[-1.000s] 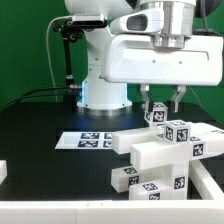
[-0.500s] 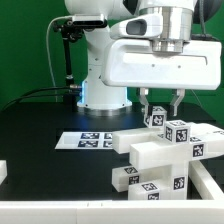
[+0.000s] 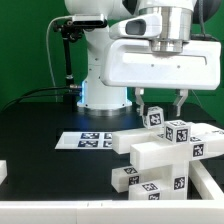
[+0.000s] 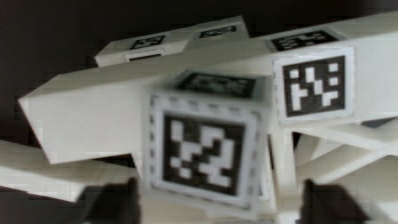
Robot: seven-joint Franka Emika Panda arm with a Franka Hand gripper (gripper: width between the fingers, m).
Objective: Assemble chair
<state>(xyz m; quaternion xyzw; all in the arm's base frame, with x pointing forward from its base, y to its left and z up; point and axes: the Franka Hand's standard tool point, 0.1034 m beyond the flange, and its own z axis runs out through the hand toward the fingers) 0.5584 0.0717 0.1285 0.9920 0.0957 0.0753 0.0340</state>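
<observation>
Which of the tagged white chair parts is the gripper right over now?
The small tagged cube at the top rear of the pile, directly below the open gripper. The other tagged blocks sit lower and nearer the camera, away from the fingers.

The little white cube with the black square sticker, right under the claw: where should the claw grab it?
Grab the small white plastic cube by its two opposite side faces, coming straight down from above. It sits on top of the pile of white chair parts, so its sides look free, and the open claw hangs right over it with a finger on each side.
</observation>
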